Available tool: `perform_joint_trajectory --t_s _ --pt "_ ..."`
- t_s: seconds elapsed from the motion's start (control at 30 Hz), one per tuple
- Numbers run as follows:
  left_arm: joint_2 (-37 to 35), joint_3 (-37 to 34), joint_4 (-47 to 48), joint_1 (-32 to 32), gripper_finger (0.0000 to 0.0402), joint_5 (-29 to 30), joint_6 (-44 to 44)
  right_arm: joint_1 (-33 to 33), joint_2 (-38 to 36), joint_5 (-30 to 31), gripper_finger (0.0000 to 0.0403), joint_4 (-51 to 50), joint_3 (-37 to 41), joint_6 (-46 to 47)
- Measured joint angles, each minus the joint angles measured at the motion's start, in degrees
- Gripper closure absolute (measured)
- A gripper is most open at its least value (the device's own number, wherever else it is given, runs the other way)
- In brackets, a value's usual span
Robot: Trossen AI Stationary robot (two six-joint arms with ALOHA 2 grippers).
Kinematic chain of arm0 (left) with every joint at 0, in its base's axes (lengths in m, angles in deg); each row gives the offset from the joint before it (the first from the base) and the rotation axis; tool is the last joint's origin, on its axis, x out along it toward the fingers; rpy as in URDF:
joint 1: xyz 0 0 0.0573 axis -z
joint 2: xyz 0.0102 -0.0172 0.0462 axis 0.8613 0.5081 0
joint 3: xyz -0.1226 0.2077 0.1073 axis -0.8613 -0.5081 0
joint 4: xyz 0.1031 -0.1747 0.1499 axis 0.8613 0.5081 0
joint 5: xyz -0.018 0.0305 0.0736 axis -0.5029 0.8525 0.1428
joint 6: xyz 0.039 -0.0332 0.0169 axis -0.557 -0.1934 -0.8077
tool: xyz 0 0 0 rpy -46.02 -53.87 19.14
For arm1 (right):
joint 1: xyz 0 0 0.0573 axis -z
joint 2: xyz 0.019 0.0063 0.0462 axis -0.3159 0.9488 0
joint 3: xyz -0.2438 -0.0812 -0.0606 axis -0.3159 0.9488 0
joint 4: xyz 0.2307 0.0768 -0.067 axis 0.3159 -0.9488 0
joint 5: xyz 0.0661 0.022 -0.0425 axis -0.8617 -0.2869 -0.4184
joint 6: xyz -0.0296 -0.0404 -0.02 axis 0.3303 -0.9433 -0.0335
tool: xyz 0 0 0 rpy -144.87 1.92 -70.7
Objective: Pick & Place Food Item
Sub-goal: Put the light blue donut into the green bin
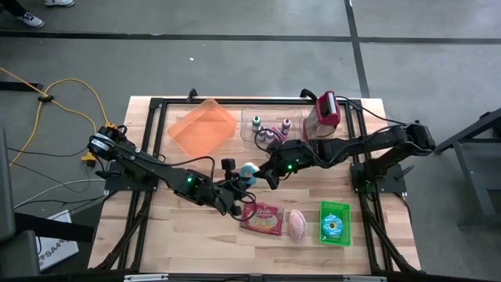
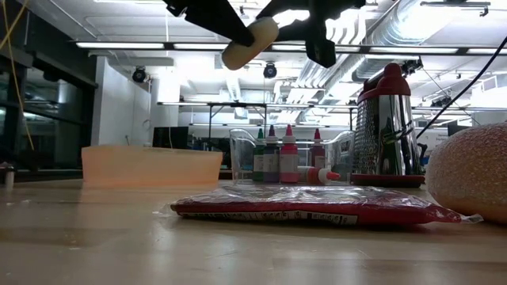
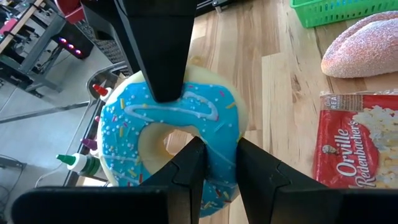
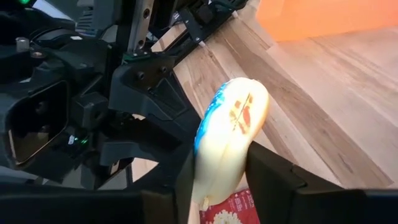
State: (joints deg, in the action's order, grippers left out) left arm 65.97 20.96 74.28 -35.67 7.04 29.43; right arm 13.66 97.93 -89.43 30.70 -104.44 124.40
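A doughnut with blue icing and sprinkles (image 1: 249,171) hangs in the air above the middle of the table, high in the low view (image 2: 249,43). My left gripper (image 3: 217,149) comes at the doughnut (image 3: 124,143) from the table's left and is shut on it. My right gripper (image 4: 221,168) comes from the table's right, its fingers closing on the doughnut (image 4: 230,130), which shows edge-on in the right wrist view. My left gripper pinches the doughnut's ring (image 3: 219,163) across its width. One finger (image 3: 186,168) is at the hole and the other (image 3: 261,174) at the outer rim. The doughnut is lifted clear of the table, iced face toward the wrist camera. My right gripper has the doughnut between its two fingers across its thickness. One finger (image 3: 158,56) lies over the iced face, the other (image 4: 273,177) against the plain underside (image 4: 239,155). It is closing on the rim opposite my left gripper's hold.
Below the doughnut lie a red popcorn bag (image 1: 262,219), a pink sugared bun (image 1: 297,225) and a green basket (image 1: 334,235) with another doughnut. At the back stand an orange tray (image 1: 202,125), a clear box of small bottles (image 1: 270,129) and a red-handled grater (image 1: 322,116).
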Motion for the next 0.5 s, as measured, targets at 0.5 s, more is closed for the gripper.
perform_joint_trajectory --t_s 0.5 --pt "0.0 0.0 -0.1 0.1 0.0326 -0.7 -1.9 0.0 0.0 -0.3 0.0333 -0.1 0.0 0.0"
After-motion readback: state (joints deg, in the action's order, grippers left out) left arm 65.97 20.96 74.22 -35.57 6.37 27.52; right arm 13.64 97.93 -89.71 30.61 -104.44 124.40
